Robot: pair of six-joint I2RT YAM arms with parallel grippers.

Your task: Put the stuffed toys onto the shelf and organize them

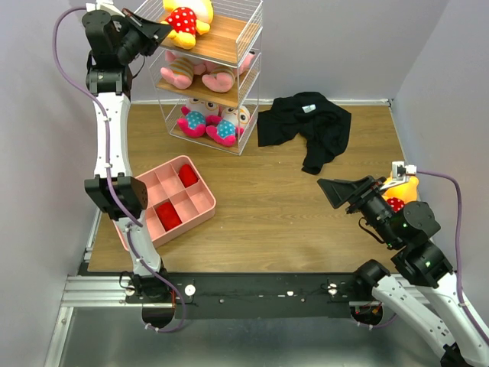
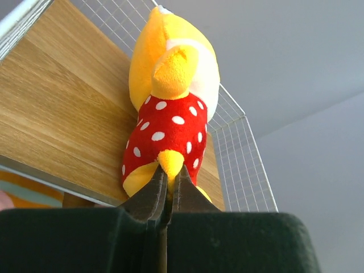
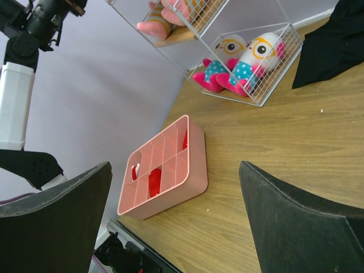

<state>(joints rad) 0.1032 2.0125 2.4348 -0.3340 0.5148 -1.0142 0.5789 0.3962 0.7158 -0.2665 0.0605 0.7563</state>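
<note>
The shelf point(image 1: 233, 37) stands at the back left. A yellow stuffed toy in a red polka-dot outfit point(image 1: 186, 19) point(image 2: 170, 122) lies on its top board point(image 2: 62, 108). My left gripper point(image 1: 163, 30) point(image 2: 169, 170) is shut on one of that toy's yellow limbs at the board's front edge. Two pink striped toys point(image 1: 200, 73) lie on the middle tier. Two white-faced toys with glasses point(image 1: 214, 122) point(image 3: 250, 60) sit on the bottom tier. Another yellow toy point(image 1: 403, 189) lies at the right, partly hidden behind my right arm. My right gripper point(image 1: 334, 191) point(image 3: 175, 166) hangs open over the table and holds nothing.
A pink compartment tray point(image 1: 200, 208) point(image 3: 170, 196) with red items sits at the front left. A black cloth point(image 1: 309, 126) point(image 3: 333, 45) lies at the back, right of the shelf. Walls close in the left, back and right sides.
</note>
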